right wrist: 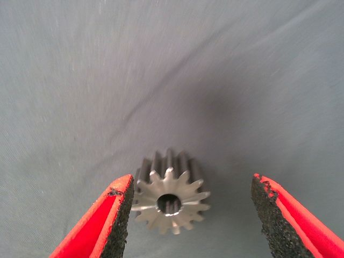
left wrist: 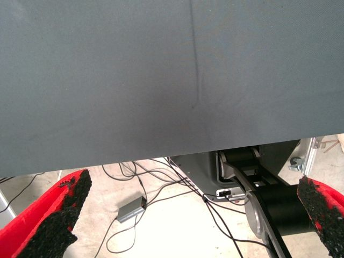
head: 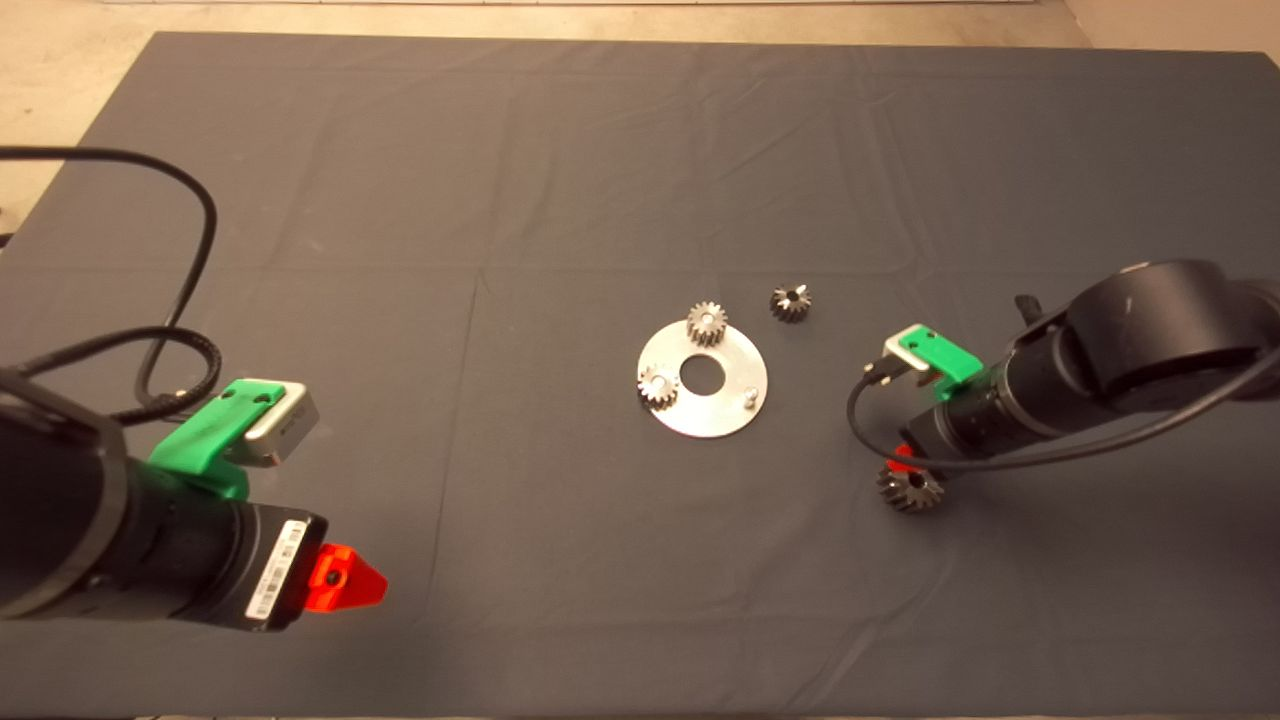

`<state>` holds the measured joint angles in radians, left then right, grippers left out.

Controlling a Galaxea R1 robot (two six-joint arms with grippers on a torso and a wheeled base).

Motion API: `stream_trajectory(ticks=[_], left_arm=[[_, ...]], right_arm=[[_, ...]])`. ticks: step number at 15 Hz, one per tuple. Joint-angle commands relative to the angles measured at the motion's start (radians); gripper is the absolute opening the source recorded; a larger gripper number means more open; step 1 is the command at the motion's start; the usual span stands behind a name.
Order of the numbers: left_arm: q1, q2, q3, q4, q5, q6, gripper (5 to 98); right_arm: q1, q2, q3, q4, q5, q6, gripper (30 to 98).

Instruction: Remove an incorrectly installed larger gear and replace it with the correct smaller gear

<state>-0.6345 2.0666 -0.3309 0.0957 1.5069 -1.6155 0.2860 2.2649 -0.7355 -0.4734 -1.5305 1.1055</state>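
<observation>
The larger gear [head: 910, 488], with flared shiny teeth and a dark centre hole, lies on the mat right of the round steel plate [head: 735, 365]. My right gripper [head: 905, 468] is right over it, open. In the right wrist view the larger gear [right wrist: 171, 193] lies between the spread fingers [right wrist: 115, 215], close to one pad. The smaller gear [head: 790, 302], dark grey, lies on the mat just beyond the plate's far right side. A bare peg [head: 750, 397] stands on the plate. My left gripper [head: 345, 580] is parked open at the lower left.
Two brighter silver small gears [head: 707, 322] [head: 658, 386] sit on the plate around its centre hole. The left wrist view shows the mat's edge [left wrist: 161, 156] and the floor with cables. A black cable loops over the mat at the left.
</observation>
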Motion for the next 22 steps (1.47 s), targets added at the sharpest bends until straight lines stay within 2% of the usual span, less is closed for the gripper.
stream_trajectory(ticks=[1, 2, 3, 5, 6, 8, 9, 10, 11, 14, 15, 17, 18, 20, 22], left_arm=[[-0.002, -0.001, 0.015, -0.016, 0.001, -0.006, 98.2], [-0.002, -0.001, 0.015, -0.016, 0.001, -0.007, 98.3], [-0.002, -0.001, 0.015, -0.016, 0.001, -0.007, 98.2], [-0.002, -0.001, 0.015, -0.016, 0.001, -0.007, 98.2], [-0.002, -0.001, 0.015, -0.016, 0.001, -0.007, 98.2], [-0.001, -0.001, 0.015, -0.016, 0.001, -0.009, 98.3], [-0.001, -0.001, 0.015, -0.016, 0.001, -0.009, 98.2], [-0.001, -0.002, 0.015, -0.016, 0.001, -0.009, 98.3], [-0.001, -0.002, 0.015, -0.016, 0.001, -0.009, 98.3], [-0.001, -0.002, 0.016, -0.016, 0.001, -0.009, 98.3], [-0.001, -0.002, 0.016, -0.016, 0.001, -0.009, 98.3], [-0.001, -0.002, 0.015, -0.016, 0.001, -0.009, 98.3], [-0.001, -0.002, 0.015, -0.016, 0.001, -0.009, 98.2], [-0.001, -0.002, 0.015, -0.016, 0.001, -0.009, 98.3], [-0.001, -0.002, 0.015, -0.016, 0.001, -0.009, 98.3]], right_arm=[[0.259, 0.012, 0.004, 0.099, -0.048, 0.022, 58.2], [0.304, 0.036, -0.063, 0.121, -0.035, 0.021, 58.2], [0.315, 0.066, -0.139, 0.145, -0.029, 0.014, 58.2], [0.314, 0.136, -0.225, 0.151, -0.001, 0.004, 63.5], [0.309, 0.180, -0.294, 0.151, 0.015, -0.015, 63.5], [0.283, 0.268, -0.425, 0.151, 0.021, -0.111, 65.1], [0.267, 0.298, -0.482, 0.151, 0.033, -0.147, 66.8], [0.252, 0.317, -0.503, 0.150, 0.047, -0.159, 67.6], [0.237, 0.331, -0.508, 0.150, 0.049, -0.162, 71.2], [0.183, 0.335, -0.513, 0.148, 0.056, -0.162, 73.1], [0.169, 0.335, -0.514, 0.148, 0.056, -0.161, 77.1], [0.141, 0.335, -0.519, 0.141, 0.056, -0.161, 79.7], [0.134, 0.331, -0.520, 0.124, 0.056, -0.160, 82.1], [0.130, 0.328, -0.520, 0.102, 0.056, -0.159, 82.4], [0.130, 0.331, -0.522, 0.079, 0.056, -0.159, 87.7]])
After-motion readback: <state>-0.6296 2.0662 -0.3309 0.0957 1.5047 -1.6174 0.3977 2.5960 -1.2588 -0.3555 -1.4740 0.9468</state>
